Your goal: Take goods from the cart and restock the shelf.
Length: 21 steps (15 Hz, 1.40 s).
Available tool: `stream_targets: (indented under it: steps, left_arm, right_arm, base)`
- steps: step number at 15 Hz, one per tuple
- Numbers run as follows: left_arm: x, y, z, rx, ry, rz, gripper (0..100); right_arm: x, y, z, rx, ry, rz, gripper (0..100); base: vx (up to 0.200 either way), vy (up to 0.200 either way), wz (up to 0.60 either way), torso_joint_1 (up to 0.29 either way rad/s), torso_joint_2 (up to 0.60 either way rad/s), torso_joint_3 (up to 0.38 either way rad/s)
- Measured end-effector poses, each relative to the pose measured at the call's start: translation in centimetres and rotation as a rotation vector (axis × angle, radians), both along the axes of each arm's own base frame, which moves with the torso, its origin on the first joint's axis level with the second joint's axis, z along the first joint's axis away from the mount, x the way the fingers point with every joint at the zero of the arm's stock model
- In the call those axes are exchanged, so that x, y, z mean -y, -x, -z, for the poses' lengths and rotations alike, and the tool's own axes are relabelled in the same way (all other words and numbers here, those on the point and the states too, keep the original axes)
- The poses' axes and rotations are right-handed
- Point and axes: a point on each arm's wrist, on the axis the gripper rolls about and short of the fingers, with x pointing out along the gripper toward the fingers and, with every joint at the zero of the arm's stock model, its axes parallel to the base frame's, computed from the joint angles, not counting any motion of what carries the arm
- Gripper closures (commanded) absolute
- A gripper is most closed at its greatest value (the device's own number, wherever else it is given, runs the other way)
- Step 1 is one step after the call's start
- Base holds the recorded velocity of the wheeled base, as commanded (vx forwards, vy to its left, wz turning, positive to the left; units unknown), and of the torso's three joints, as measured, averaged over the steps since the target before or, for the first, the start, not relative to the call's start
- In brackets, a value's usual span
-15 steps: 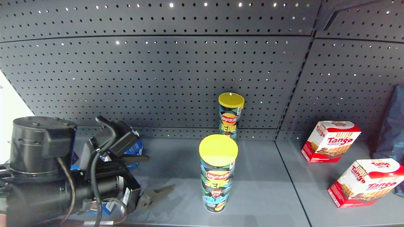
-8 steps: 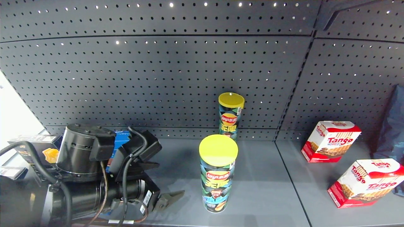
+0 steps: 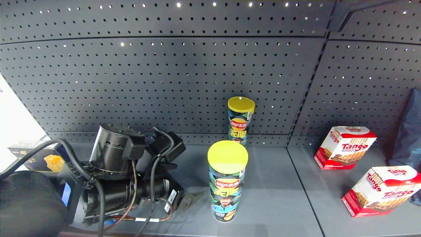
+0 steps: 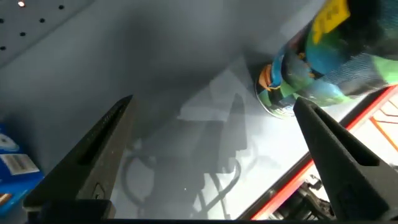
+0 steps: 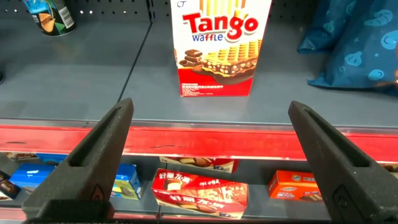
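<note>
Two tall chip cans with yellow lids stand mid-shelf, the front can (image 3: 227, 181) near the shelf's edge and the back can (image 3: 241, 120) against the pegboard. My left arm lies low on the shelf (image 3: 279, 184), left of the front can, and one finger (image 3: 192, 198) points at the can's base from close by. In the left wrist view my left gripper (image 4: 211, 158) is open and holds nothing, with the can's base (image 4: 292, 84) just ahead. My right gripper (image 5: 211, 155) is open in front of the shelf's red edge (image 5: 211, 140), facing a red-and-white wafer box (image 5: 217, 46).
Two wafer boxes (image 3: 343, 148) (image 3: 381, 191) stand on the right section, with a blue bag (image 3: 411, 131) beyond them. A dark box (image 3: 39, 158) with a yellow picture sits at the far left, and a blue packet (image 4: 12, 155) lies near my left gripper. Boxed goods (image 5: 199, 186) fill the lower shelf.
My left arm has slid right along the shelf toward the front can, uncovering the dark box at the far left. The cans and wafer boxes have not moved.
</note>
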Motion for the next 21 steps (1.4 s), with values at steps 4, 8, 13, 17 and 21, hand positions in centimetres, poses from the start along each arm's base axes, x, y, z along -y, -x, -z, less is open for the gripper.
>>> stream_targets:
  steps: [4, 8, 13, 17, 21]
  left_arm:
    - [0.6, 0.0, 0.3, -0.01, -0.006, 0.017, 0]
    - [1.3, -0.3, 0.2, -0.005, -0.002, 0.031, 0]
    - [2.3, -0.5, 0.0, 0.009, -0.006, 0.042, 0]
    - [2.7, -0.7, 0.0, 0.01, -0.005, 0.047, 0]
    - [3.4, -0.6, 0.1, -0.003, 0.007, 0.037, 0]
  right_arm:
    - [0.0, 0.0, 0.0, 0.0, 0.0, 0.0, 0]
    - [0.0, 0.0, 0.0, -0.001, 0.0, 0.0, 0]
    - [0.0, 0.0, 0.0, 0.0, 0.0, 0.0, 0]
    - [0.0, 0.0, 0.0, 0.0, 0.0, -0.001, 0]
    - [0.0, 0.0, 0.0, 0.0, 0.0, 0.0, 0]
  base:
    - [0.0, 0.0, 0.0, 0.0, 0.0, 0.0]
    - [0.0, 0.0, 0.0, 0.0, 0.0, 0.0]
    - [0.0, 0.0, 0.0, 0.0, 0.0, 0.0]
    - [0.0, 0.0, 0.0, 0.0, 0.0, 0.0]
    - [0.0, 0.0, 0.0, 0.0, 0.0, 0.0]
